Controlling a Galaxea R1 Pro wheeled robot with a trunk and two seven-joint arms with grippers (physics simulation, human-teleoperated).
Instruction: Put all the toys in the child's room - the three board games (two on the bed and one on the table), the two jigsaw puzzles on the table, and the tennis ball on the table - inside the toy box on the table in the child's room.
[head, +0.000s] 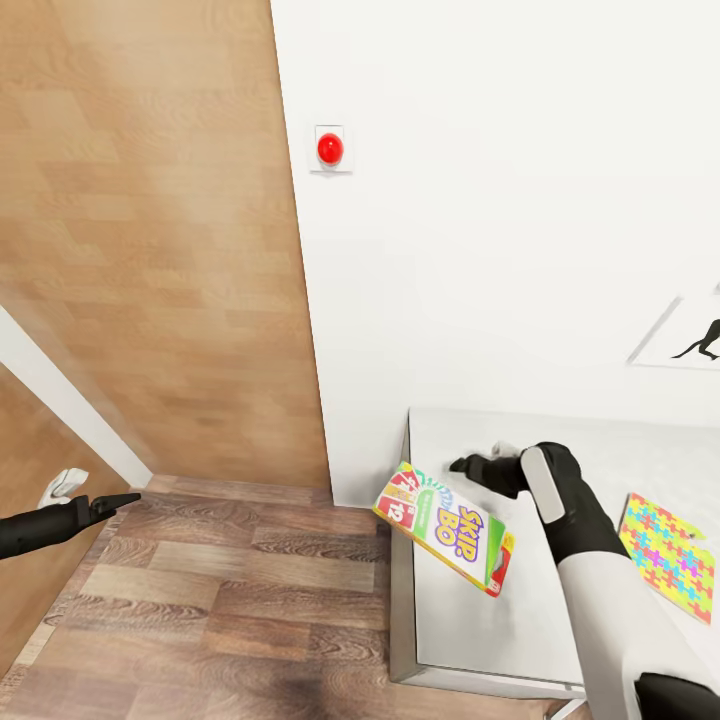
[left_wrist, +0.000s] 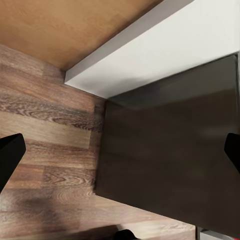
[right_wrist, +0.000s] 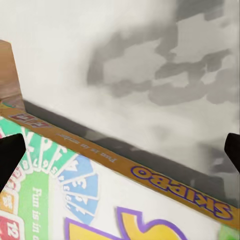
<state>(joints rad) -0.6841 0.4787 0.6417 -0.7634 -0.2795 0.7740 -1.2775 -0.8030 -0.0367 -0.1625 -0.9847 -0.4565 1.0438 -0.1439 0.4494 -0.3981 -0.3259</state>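
**Skip-Bo box at the table edge, right gripper open beside it**

Skip-Bo board game box lying tilted towards the far-left corner of the grey table, one end jutting past the table's left edge over the wood floor. Probably left overhanging so that a finger can get under the free edge; otherwise too flat against the top to pinch. Seen close up from the right wrist, with the orange side strip and the "SKIP-BO" lettering running across.

Right gripper just beyond the box, at about 1 o'clock from it, hovering low over the tabletop and apart from the cardboard. Fingers spread wide and holding nothing: dark tips at opposite edges of the wrist picture, the box lid between them.

Jigsaw puzzle flat on the same table at 3 o'clock from the box, well apart, bright multicoloured pieces facing up.

Left gripper out at 9 o'clock over the floor, near the wooden door, parked clear of the work. Empty, tips far apart.

Red round button on the white wall at 12 o'clock, high above. Toy box not located here.
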